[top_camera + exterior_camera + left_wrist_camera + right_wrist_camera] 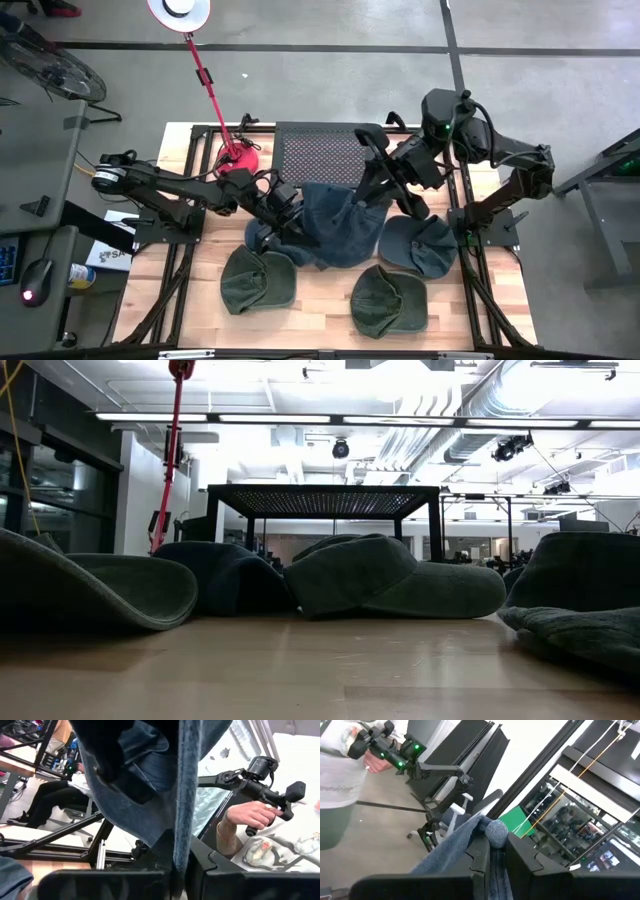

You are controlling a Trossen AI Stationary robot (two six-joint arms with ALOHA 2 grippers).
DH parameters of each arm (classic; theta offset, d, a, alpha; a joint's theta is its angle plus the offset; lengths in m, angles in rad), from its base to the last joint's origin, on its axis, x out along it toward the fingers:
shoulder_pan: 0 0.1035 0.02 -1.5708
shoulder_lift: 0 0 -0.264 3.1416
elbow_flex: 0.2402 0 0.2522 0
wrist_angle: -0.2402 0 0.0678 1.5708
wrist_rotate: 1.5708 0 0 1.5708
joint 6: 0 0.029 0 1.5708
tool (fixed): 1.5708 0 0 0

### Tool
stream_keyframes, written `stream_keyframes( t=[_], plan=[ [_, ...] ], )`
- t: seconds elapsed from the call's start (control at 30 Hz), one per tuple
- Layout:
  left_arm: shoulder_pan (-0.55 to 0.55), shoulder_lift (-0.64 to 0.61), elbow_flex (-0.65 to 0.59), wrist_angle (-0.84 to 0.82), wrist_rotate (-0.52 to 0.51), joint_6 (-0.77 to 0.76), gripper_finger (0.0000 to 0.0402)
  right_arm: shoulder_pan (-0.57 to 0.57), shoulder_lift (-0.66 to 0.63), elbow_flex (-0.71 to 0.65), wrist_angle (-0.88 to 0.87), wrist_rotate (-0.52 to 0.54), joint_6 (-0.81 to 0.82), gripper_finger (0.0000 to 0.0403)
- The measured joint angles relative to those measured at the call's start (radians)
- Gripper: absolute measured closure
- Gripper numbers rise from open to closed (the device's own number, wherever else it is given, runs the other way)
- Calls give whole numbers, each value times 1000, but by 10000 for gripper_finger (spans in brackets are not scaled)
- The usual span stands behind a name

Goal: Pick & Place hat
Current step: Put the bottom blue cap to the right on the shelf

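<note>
now both the left pincer and the right pincer are gripping, fully closed, the blue hat above the bench.

readable text: none that I can make out in any view
box at 9 o'clock off my table edge: white with dark lettering, too small to read
can beside that box: label colours only, no legible words
person's shirt in my right wrist view: faint grey print, blurred, unreadable
numbers/signs: none legible
</note>
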Motion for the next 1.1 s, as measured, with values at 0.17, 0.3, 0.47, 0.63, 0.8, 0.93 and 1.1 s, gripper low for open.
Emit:
stream_keyframes(
  t=[0.17,0.3,0.47,0.63,0.8,0.93,1.1],
  plan=[
    [2,0,0,-1,7,32,394,1,0,0,5,75,101,330],
    [2,0,0,-12,11,50,394,1,-1,0,15,135,200,301],
    [3,0,0,-34,7,91,396,1,-14,0,7,211,305,292],
    [3,1,0,-74,-2,113,396,0,-58,0,-3,329,329,290],
    [16,1,0,-129,-20,121,396,0,-107,0,-36,434,343,289],
    [43,1,0,-163,-22,135,396,1,-144,0,-91,548,446,289],
    [83,-18,4,-224,-16,178,396,2,-181,0,-238,648,518,289]
  ],
)
